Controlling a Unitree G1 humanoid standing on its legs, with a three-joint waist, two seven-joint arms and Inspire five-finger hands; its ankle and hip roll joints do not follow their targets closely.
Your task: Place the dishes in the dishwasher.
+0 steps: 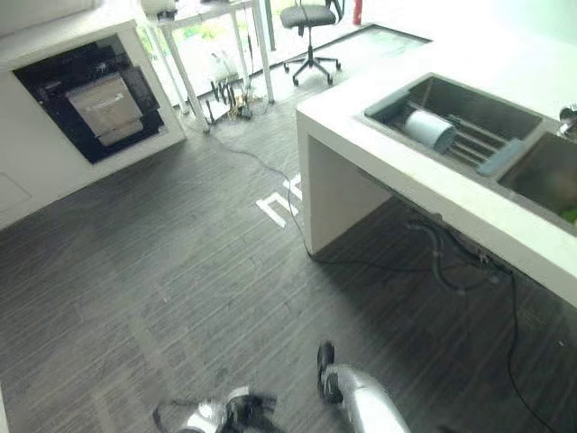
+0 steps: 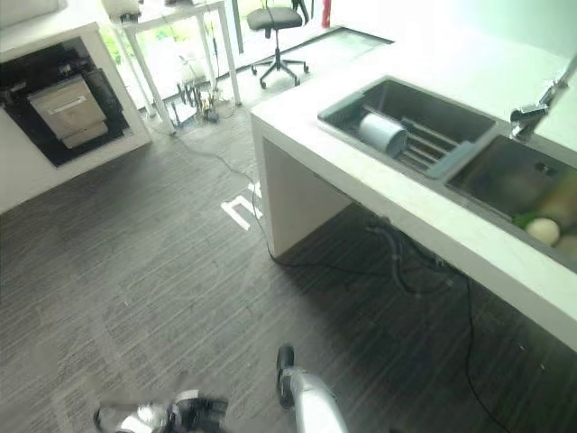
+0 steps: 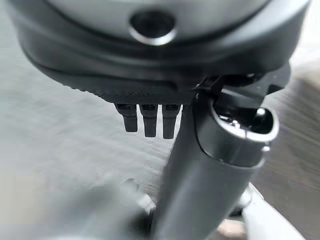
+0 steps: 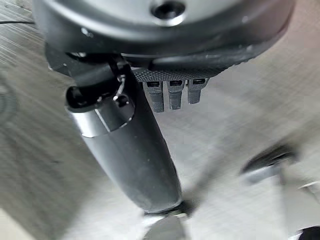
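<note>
the dishwasher [image 1: 95, 101] stands open across the floor, well apart from the counter [image 1: 361, 126]. the sink [image 2: 424, 113] holds a cup [image 2: 383, 133] on its side over the rack, long axis level, mouth toward the counter's end, so it may roll if nudged. left hand [image 3: 150, 117] and right hand [image 4: 172, 92] hang straight-fingered, empty.

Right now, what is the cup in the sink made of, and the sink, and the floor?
The cup, lying on its side on the sink's rack, looks like dull metal or glazed ceramic: pale grey, with a soft sheen. The sink looks like brushed steel, grey and matte. The floor looks like dark wood-grain planks, maybe vinyl, streaked lengthwise.
</note>
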